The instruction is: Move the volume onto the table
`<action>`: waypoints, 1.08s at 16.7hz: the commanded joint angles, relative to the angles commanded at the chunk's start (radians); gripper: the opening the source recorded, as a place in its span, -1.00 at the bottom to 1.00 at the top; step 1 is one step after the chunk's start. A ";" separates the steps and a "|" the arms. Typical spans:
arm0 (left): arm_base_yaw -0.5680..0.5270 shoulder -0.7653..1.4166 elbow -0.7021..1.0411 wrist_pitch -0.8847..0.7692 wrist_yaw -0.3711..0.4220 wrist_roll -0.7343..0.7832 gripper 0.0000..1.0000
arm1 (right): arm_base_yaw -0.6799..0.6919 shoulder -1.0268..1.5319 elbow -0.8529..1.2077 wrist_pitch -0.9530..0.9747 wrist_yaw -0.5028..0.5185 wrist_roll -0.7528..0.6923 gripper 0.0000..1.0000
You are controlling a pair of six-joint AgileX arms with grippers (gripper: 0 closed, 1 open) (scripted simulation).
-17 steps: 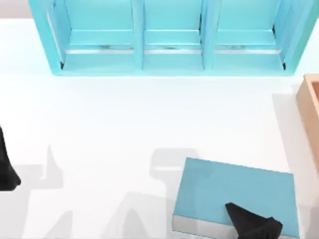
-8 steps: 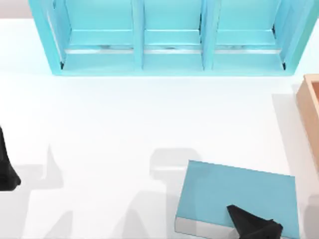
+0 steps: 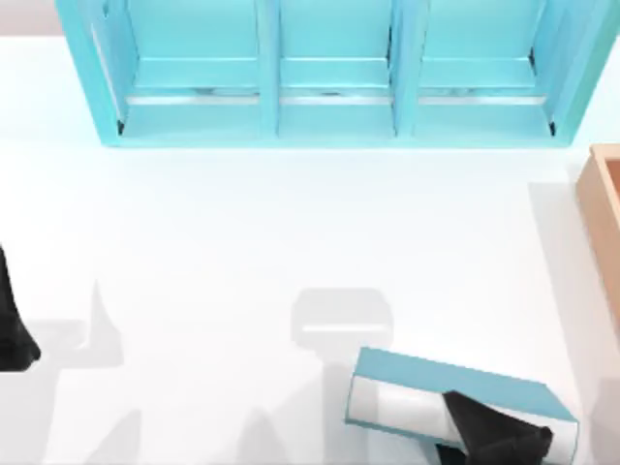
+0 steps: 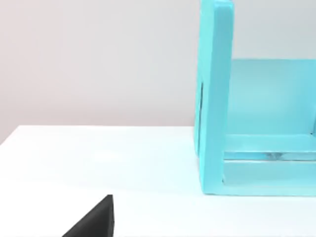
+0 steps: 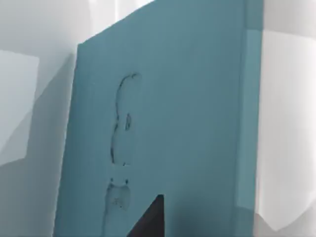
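table (image 3: 242, 242): white | far edge: shelf unit (image 3: 329, 73) | right: wooden box (image 3: 603, 218)

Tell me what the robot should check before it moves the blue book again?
1. Right end effector is on the volume: ok, it sits at the book's near edge.
2. Grip is firm: cannot tell, the fingers are hidden.
3. Volume lies flat: not ok, it is tilted, white pages facing up.
4. Bare table beside the book: ok.
5. Shelf unit and wooden box are apart from the book: ok.
6. Left end effector is parked at the table's left edge: ok.
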State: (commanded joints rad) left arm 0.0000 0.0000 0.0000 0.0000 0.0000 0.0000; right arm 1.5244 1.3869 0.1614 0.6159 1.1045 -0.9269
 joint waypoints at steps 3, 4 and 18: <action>0.000 0.000 0.000 0.000 0.000 0.000 1.00 | 0.000 0.000 0.000 0.000 0.000 0.000 1.00; 0.000 0.000 0.000 0.000 0.000 0.000 1.00 | 0.000 0.000 0.000 0.000 0.000 0.000 1.00; 0.000 0.000 0.000 0.000 0.000 0.000 1.00 | 0.074 0.043 0.064 -0.194 0.001 0.191 1.00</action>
State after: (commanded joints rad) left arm 0.0000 0.0000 0.0000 0.0000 0.0000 0.0000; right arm 1.5987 1.4302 0.2255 0.4221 1.1056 -0.7357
